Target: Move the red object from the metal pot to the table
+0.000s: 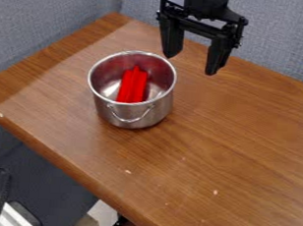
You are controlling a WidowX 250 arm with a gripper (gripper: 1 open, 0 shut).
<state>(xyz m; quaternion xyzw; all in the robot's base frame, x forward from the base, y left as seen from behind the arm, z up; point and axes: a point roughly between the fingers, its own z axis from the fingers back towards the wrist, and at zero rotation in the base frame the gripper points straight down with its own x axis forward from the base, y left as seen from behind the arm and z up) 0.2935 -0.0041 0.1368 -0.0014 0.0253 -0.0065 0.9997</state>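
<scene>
The red object (134, 83), a bright red oblong block, lies inside the metal pot (129, 107). The shiny round pot stands on the left-middle part of the brown wood-grain table (231, 141), its thin wire handle hanging down the front wall. My black gripper (192, 50) hangs above the table's far edge, up and to the right of the pot and apart from it. Its two fingers point down, spread wide, with nothing between them.
A grey-blue wall rises behind the table. The table's front edge runs diagonally from the left down to the bottom middle, with dark floor and a white frame below it. Bare wood stretches to the right of the pot.
</scene>
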